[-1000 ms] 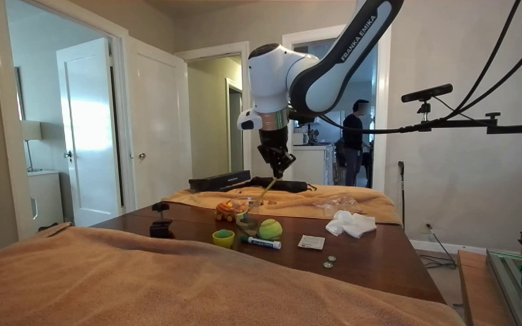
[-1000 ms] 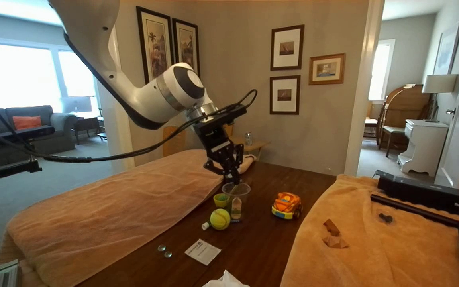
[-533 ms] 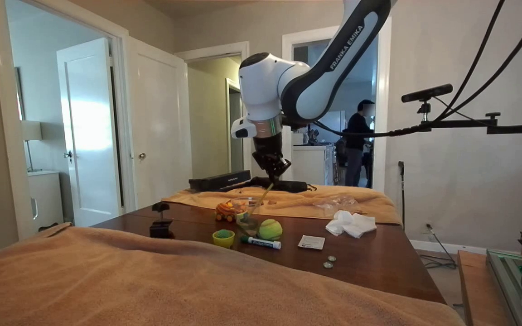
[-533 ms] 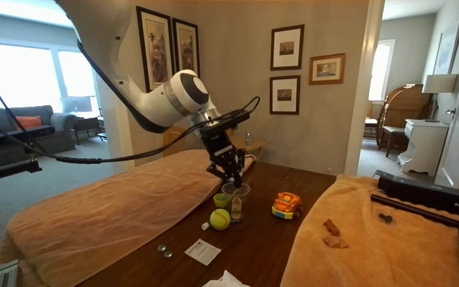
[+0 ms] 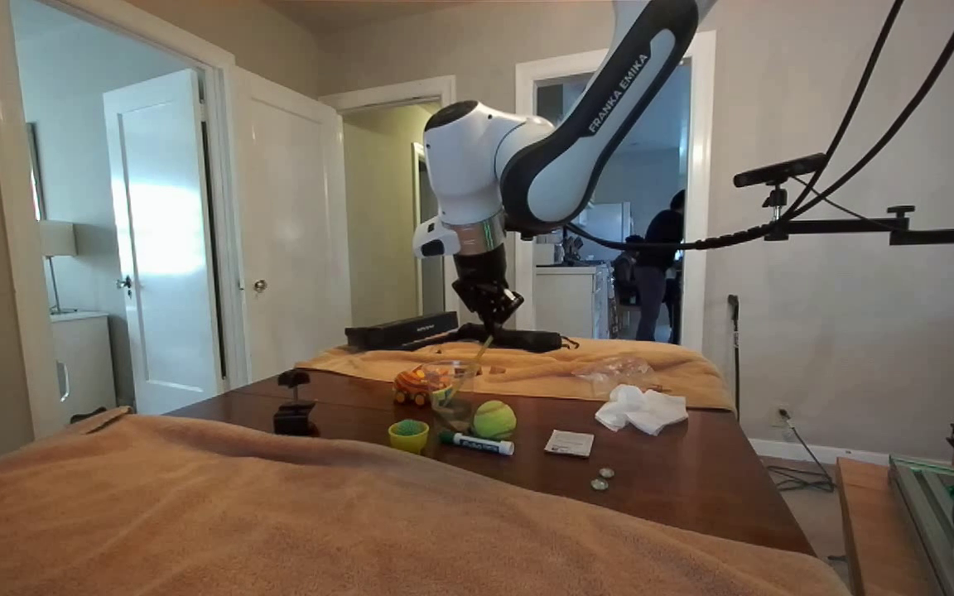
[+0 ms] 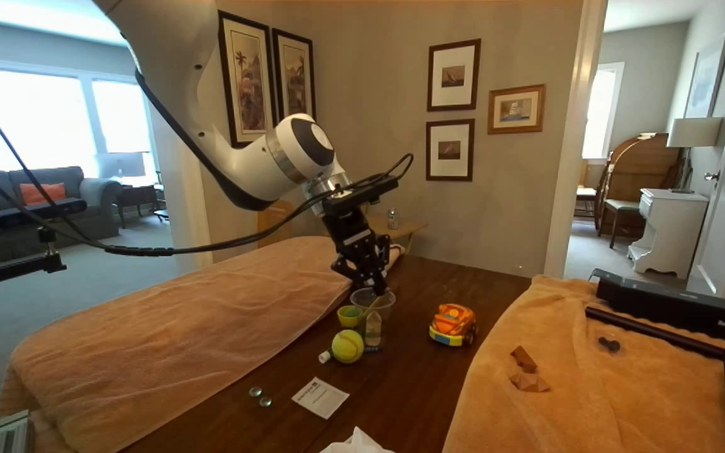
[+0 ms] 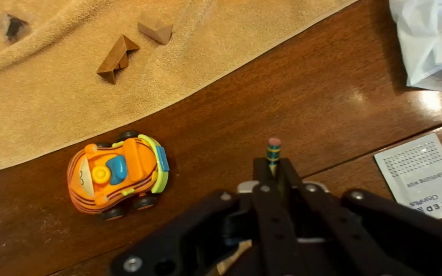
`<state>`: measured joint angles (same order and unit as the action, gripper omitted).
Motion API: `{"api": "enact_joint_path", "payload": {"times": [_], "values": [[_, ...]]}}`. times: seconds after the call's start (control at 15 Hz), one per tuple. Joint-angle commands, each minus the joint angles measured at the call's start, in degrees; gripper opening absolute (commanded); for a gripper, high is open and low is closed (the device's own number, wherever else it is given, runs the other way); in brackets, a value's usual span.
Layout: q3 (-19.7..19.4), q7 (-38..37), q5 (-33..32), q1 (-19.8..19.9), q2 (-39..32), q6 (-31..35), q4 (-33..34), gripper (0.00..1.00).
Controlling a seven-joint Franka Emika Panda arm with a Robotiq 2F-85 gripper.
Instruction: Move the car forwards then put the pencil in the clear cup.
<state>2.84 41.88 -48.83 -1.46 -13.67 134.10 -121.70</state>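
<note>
Pinching a pencil (image 7: 273,152) just below its pink eraser, the black two-fingered tool (image 7: 273,165) hangs higher than the rim of a clear plastic cup (image 5: 457,414), a little to one side of it in an exterior view. The eraser tip pokes out past the grip in the wrist view; in both exterior views the yellow shaft slants down into the cup, its lower end too indistinct to place. An orange toy car (image 7: 117,174) stands on its wheels on the wooden table (image 7: 213,126), well apart from the tool, its lime-and-blue bumper facing the tool's side in the wrist view. A tennis ball (image 6: 347,346) and a marker (image 5: 477,444) lie near the cup.
</note>
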Motion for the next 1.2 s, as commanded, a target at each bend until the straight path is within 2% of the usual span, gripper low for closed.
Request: {"api": "enact_joint_path", "payload": {"times": [0.0,0.13,0.2,0.27,0.87,0.93,1.13], "values": [[0.17,1.44,-1.93,-0.75,-1.59,-1.88,2.35,0.02],[0.23,1.52,-2.29,-1.06,-1.94,-2.13,2.64,0.02],[0.24,1.36,-2.46,-1.17,-2.05,-2.07,2.71,0.34],[0.26,1.33,-2.63,-1.28,-2.12,-2.09,2.79,0.35],[0.61,-0.61,-3.32,-1.78,0.75,-0.49,1.07,0.96],[0.66,-2.23,-2.32,-1.93,1.73,-1.57,0.69,0.99],[0.88,-7.0,-0.44,-1.91,5.48,-2.29,-1.37,1.0]]}}
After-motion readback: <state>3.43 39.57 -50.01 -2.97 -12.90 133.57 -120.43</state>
